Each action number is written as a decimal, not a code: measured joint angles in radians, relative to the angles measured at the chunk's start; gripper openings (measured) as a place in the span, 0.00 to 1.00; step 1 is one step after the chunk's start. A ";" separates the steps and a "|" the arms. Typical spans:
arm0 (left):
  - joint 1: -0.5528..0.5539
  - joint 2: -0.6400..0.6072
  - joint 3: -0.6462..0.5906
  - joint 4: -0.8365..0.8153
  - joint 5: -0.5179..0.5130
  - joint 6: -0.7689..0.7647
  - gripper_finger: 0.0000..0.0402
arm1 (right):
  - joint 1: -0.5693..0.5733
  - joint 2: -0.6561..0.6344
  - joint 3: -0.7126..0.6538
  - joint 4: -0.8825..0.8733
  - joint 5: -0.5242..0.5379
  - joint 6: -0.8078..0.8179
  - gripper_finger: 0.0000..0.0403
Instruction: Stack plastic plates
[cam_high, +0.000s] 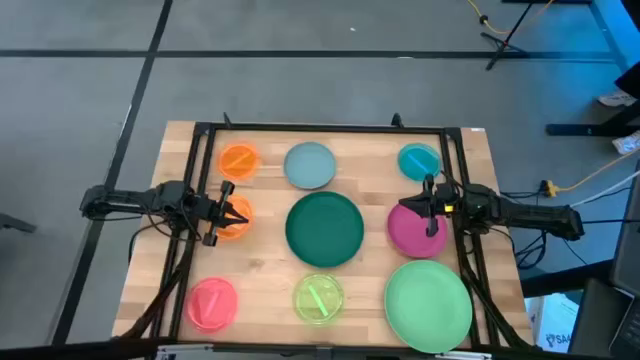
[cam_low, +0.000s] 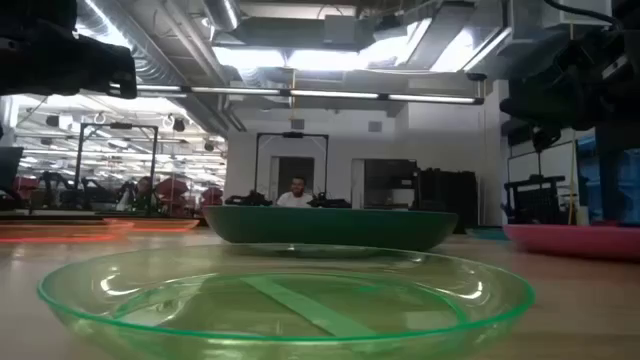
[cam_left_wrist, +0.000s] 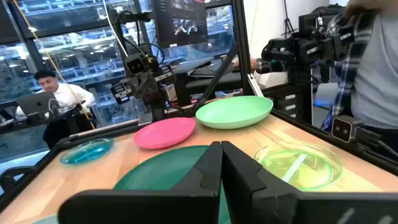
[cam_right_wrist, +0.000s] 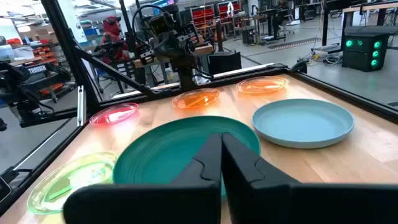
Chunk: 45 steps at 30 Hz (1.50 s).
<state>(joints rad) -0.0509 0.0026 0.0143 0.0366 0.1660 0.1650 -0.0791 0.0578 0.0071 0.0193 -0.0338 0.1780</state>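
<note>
Nine round plates lie flat and apart on the wooden table (cam_high: 265, 265). At the far edge are a small orange plate (cam_high: 238, 160), a pale blue plate (cam_high: 310, 165) and a small teal plate (cam_high: 419, 160). In the middle row are a second orange plate (cam_high: 236, 226), a large dark green plate (cam_high: 325, 228) and a magenta plate (cam_high: 412, 238). At the near edge are a pink plate (cam_high: 212, 303), a lime plate (cam_high: 318, 298) and a large light green plate (cam_high: 428, 305). My left gripper (cam_high: 232, 212) is shut and empty above the second orange plate. My right gripper (cam_high: 425, 205) is shut and empty above the magenta plate.
A black frame (cam_high: 320, 128) runs around the table's edges, with its posts at the corners. The low view looks across the lime plate (cam_low: 285, 300) to the dark green plate (cam_low: 330, 225). A person (cam_left_wrist: 364, 68) stands at the table's near side. Others sit in the room behind.
</note>
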 joint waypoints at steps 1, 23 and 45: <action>0.000 0.000 0.000 0.000 0.000 0.000 0.01 | 0.000 0.000 0.000 0.000 0.000 0.000 0.00; 0.000 0.000 0.000 0.000 0.000 0.000 0.01 | 0.000 0.000 0.000 0.000 0.000 0.000 0.00; 0.000 0.000 0.001 0.134 -0.004 0.071 0.01 | 0.000 0.000 0.000 0.000 0.000 0.000 0.00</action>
<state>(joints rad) -0.0509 0.0025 0.0158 0.1711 0.1617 0.2361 -0.0790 0.0578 0.0071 0.0193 -0.0341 0.1780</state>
